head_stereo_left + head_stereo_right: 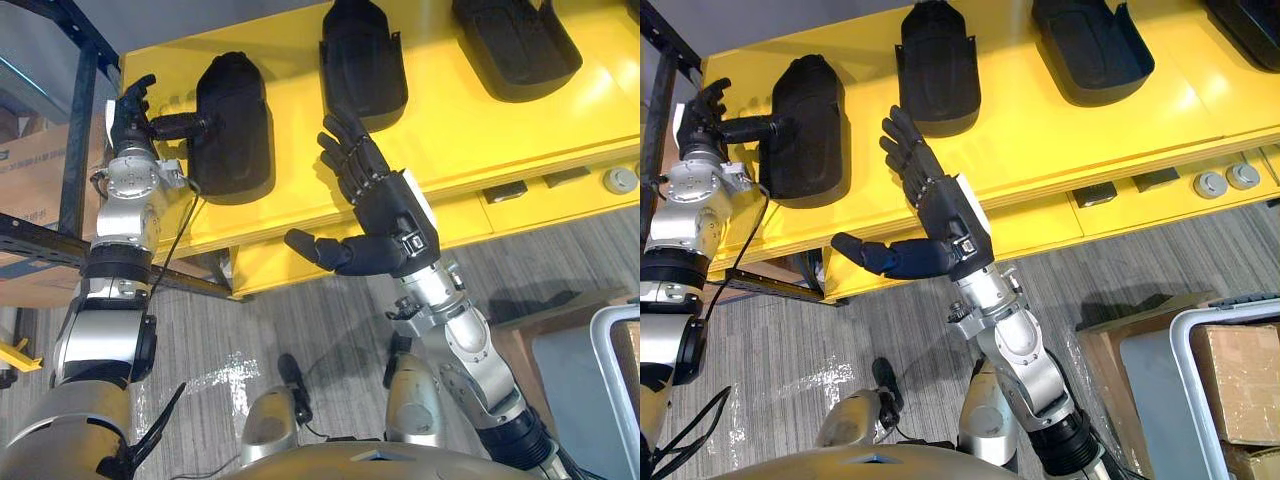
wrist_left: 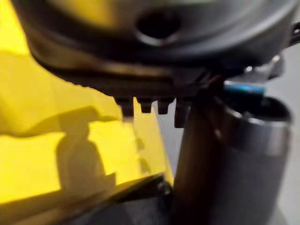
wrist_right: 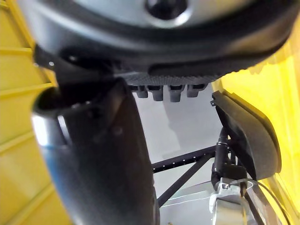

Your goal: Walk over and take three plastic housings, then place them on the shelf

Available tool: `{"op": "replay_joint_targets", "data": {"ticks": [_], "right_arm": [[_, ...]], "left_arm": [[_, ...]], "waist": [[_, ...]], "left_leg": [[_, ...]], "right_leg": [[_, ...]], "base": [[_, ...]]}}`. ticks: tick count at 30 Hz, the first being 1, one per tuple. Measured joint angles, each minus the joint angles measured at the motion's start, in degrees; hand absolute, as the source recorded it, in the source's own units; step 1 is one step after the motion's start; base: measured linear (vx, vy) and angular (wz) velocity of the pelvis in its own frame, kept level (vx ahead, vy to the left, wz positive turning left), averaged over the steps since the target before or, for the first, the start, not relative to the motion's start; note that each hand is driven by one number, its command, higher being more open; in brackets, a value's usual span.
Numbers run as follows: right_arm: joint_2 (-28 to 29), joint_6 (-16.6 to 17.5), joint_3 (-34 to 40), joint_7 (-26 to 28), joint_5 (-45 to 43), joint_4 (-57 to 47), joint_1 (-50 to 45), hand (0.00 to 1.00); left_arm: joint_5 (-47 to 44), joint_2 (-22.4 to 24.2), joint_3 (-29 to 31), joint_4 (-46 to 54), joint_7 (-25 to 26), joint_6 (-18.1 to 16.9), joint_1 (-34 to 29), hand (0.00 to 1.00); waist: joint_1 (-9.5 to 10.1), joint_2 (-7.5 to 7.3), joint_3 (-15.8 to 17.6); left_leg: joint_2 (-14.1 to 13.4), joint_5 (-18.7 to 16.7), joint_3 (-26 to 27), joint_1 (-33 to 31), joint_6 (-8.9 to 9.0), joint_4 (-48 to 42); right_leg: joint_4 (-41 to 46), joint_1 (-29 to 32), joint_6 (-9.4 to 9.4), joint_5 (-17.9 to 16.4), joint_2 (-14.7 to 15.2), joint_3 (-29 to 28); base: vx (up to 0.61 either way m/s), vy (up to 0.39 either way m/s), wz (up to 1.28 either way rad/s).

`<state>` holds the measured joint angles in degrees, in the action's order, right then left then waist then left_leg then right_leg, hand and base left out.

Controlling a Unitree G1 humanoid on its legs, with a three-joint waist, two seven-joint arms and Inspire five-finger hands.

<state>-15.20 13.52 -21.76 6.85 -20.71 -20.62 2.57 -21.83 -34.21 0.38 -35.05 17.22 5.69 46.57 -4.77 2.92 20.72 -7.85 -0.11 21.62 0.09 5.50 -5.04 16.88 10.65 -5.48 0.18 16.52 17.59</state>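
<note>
On the yellow shelf (image 1: 300, 170) three black plastic shells lie apart in a row. The left housing (image 1: 232, 125), upper left of the frame, lies hollow side up, the thumb of my left hand (image 1: 130, 112) touching its edge. The middle housing (image 1: 362, 62), top centre, and the right housing (image 1: 515, 40), upper right, lie hollow side up.

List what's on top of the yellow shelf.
Black housings in a row on the yellow shelf; the left robot hand touches the leftmost housing. Anything beneath them is hidden.
</note>
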Motion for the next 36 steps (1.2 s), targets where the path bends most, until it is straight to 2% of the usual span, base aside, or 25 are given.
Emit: {"op": "replay_joint_targets", "data": {"ticks": [2, 5, 10, 11, 14, 16, 18, 19, 21, 22, 24, 27, 32, 33, 34, 36], "right_arm": [[0.01, 0.01, 0.61, 0.56, 0.05, 0.75, -0.20, 1.00], [0.07, 0.02, 0.66, 1.30, 1.84, 1.70, -0.73, 1.00], [-0.30, 0.01, 0.91, 1.34, 5.24, 5.17, -0.65, 1.00], [-0.36, 0.00, 0.88, 1.39, 7.06, 6.00, -0.44, 1.00], [-0.53, 0.00, 0.93, 1.08, 10.75, 8.63, 0.66, 1.00], [-0.87, 0.00, 0.95, -0.66, 12.83, 10.23, 1.12, 1.00], [-0.82, 0.00, 0.98, -1.76, 13.70, 11.82, 1.99, 1.00], [-0.82, 0.00, 1.06, -2.32, 13.65, 12.57, 2.25, 1.00], [-0.61, 0.02, 2.56, -4.31, 13.74, 15.54, 2.74, 1.00], [-0.51, 0.02, 3.07, -5.03, 13.82, 16.35, 2.82, 1.00], [0.01, 0.54, 5.42, -7.38, 16.80, 20.00, 3.05, 1.00], [0.23, 1.32, 6.71, -9.26, 20.75, 23.01, 3.44, 1.00], [0.35, 4.61, 6.62, -13.30, 28.37, 23.31, 4.60, 1.00], [0.35, 4.77, 6.51, -13.90, 29.61, 23.43, 5.32, 1.00], [0.32, 5.63, 6.30, -16.02, 33.04, 25.40, 8.04, 1.00], [0.15, 6.10, 6.30, -17.54, 34.17, 27.18, 9.81, 1.00]], "left_arm": [[-0.11, -0.18, 0.61, 4.28, 1.14, -1.89, -0.22, 1.00], [-0.60, -0.55, 2.10, 11.07, 1.21, -5.62, -2.42, 1.00], [-3.22, -0.54, 3.38, 22.84, -0.78, -11.17, -7.60, 1.00], [-2.97, -0.53, 3.91, 28.43, -1.35, -13.02, -10.76, 1.00], [-2.65, 0.49, 4.93, 40.99, -2.94, -15.21, -17.38, 1.00], [-2.46, 4.19, 5.80, 48.95, -5.96, -16.86, -24.12, 1.00], [-2.47, 7.38, 6.57, 52.53, -7.91, -17.43, -29.61, 1.00], [-2.46, 8.90, 6.73, 53.80, -8.86, -17.48, -32.12, 1.00], [-2.39, 15.47, 6.63, 57.16, -13.30, -17.47, -42.19, 1.00], [-2.38, 16.82, 6.48, 57.71, -14.34, -17.48, -44.52, 1.00], [-2.22, 19.86, 5.34, 58.77, -17.06, -17.72, -52.17, 1.00], [-1.04, 22.64, 4.95, 60.69, -18.28, -18.99, -58.38, 1.00], [1.46, 25.83, 4.38, 62.10, -18.42, -25.53, -63.49, 1.00], [0.65, 26.03, 4.11, 62.12, -19.11, -26.53, -63.93, 1.00], [-2.93, 26.60, 2.47, 62.18, -21.97, -28.99, -65.41, 1.00], [-4.57, 26.60, 1.14, 62.18, -24.04, -29.59, -65.55, 1.00]], "waist": [[0.37, 0.07, -0.43], [0.72, 0.45, -2.83], [1.46, 0.76, -5.64], [1.57, 0.89, -6.91], [2.11, 1.06, -9.10], [2.96, 1.43, -10.00], [3.25, 1.57, -10.59], [3.39, 1.59, -10.81], [4.62, 1.57, -11.29], [4.82, 1.49, -11.33], [6.45, 1.19, -11.52], [7.96, 0.63, -11.89], [9.41, -0.37, -12.46], [9.52, -0.45, -12.45], [9.94, -0.73, -12.62], [10.55, -0.92, -12.70]], "left_leg": [[0.07, 0.15, -0.33, 1.27, 0.04, 1.08], [0.14, 0.29, -0.53, 1.83, 0.03, 2.23], [0.16, 0.29, -1.32, 5.19, 0.03, 3.65], [0.16, 0.28, -1.56, 5.33, 0.04, 3.98], [0.31, 0.28, -1.95, 5.75, 0.03, 4.35], [0.30, 0.23, -3.05, 6.54, 0.02, 4.36], [0.18, 0.22, -3.81, 6.43, 0.04, 4.38], [0.16, 0.19, -4.22, 6.36, 0.06, 4.40], [0.11, 0.14, -5.03, 6.27, 0.13, 4.43], [0.15, 0.14, -5.27, 6.20, 0.14, 4.44], [0.28, 0.27, -6.41, 5.64, 0.19, 4.52], [0.38, 1.28, -7.76, 5.17, 0.23, 5.33], [0.37, 2.18, -9.50, 4.28, 0.31, 5.76], [0.37, 2.26, -9.58, 4.27, 0.29, 5.85], [0.40, 2.47, -9.68, 4.22, 0.29, 6.16], [0.39, 2.48, -9.94, 3.96, 0.29, 6.16]], "right_leg": [[-1.23, -1.70, -0.17, 0.12, -0.23, 0.66], [-3.55, -2.94, -0.43, 0.97, -0.71, 1.24], [-7.38, -8.30, -1.07, 1.54, -1.36, 3.08], [-8.50, -9.10, -1.21, 1.90, -1.55, 3.58], [-11.03, -11.00, -1.68, 2.83, -1.78, 4.68], [-13.69, -14.07, -1.81, 3.77, -2.15, 6.40], [-14.70, -14.95, -1.84, 4.28, -2.44, 7.30], [-15.24, -15.38, -1.85, 4.44, -2.56, 7.75], [-16.70, -16.73, -1.66, 5.08, -2.85, 9.03], [-17.12, -17.01, -1.65, 5.23, -2.89, 9.29], [-18.05, -17.84, -1.33, 5.57, -2.98, 10.67], [-18.03, -17.97, -1.37, 5.71, -3.02, 12.00], [-18.01, -18.26, -1.41, 5.74, -3.17, 13.79], [-18.01, -18.23, -1.41, 5.74, -3.17, 13.85], [-17.96, -18.20, -1.41, 5.73, -3.17, 13.95], [-17.91, -18.10, -1.34, 5.69, -3.18, 14.22]], "base": [[0.03, 0.015, 0.08], [0.06, 0.020, 0.04], [0.06, 0.013, 0.09], [0.06, 0.009, 0.13], [0.05, 0.011, 0.14], [-0.01, -0.001, 0.24], [-0.02, -0.007, 0.24], [-0.05, -0.007, 0.24], [-0.07, -0.002, 0.24], [-0.07, 0.007, 0.23], [-0.07, 0.006, 0.26], [-0.03, 0.001, 0.24], [0.00, -0.001, 0.17], [-0.02, 0.004, 0.14], [-0.01, 0.007, 0.05], [-0.02, 0.003, 0.09]]}}
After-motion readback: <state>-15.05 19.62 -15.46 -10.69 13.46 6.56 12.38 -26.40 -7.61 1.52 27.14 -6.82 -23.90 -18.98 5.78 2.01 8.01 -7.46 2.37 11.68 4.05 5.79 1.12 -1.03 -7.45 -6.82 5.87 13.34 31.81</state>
